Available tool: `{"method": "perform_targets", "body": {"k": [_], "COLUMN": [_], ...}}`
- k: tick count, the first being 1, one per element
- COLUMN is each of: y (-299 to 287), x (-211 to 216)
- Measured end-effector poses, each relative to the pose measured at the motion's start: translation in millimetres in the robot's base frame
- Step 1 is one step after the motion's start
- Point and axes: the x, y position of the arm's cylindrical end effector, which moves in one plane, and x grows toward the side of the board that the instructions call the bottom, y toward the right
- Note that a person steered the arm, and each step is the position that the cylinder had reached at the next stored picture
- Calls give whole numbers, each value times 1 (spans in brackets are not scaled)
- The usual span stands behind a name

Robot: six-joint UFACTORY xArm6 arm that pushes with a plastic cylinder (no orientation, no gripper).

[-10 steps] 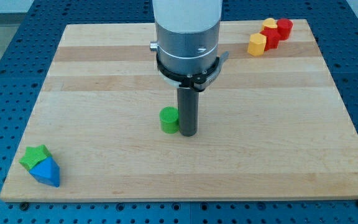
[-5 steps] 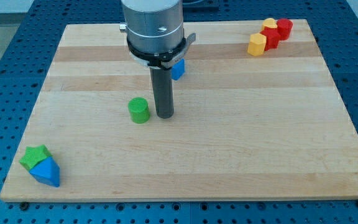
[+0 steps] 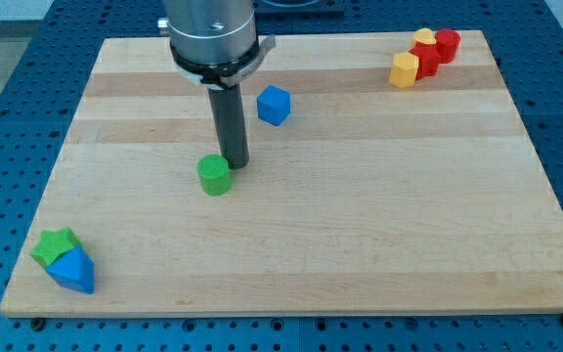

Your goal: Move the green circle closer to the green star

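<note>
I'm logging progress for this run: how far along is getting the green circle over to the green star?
Little is done: the green circle sits mid-board, far from the green star at the view's bottom-left corner, beside the blue triangle. In hand: my tip stands at the circle's upper right, about touching. Left: nearly the whole push down-left.

My tip [image 3: 233,162] sits just beside the green circle [image 3: 214,176], on its upper right, near the middle of the table [image 3: 379,225]. A blue cube [image 3: 273,105] lies nearer the top edge. The green star [image 3: 54,246] touches a blue triangle [image 3: 72,269] in the bottom left corner. Yellow blocks [image 3: 405,68] and red blocks [image 3: 446,44] huddle in the top right corner.
</note>
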Motion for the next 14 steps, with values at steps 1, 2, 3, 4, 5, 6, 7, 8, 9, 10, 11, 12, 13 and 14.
{"method": "perform_targets", "body": {"k": [1,2,3,4,5,6,7,8,9,10,11,12,13,14], "y": [-2,-22,-54,-70,-71,-86,-100,-74,-32,-24,-29,-50,-56,-66], "x": [6,21,42,59,61,64,64,69,80,92,95,98,98,101]}}
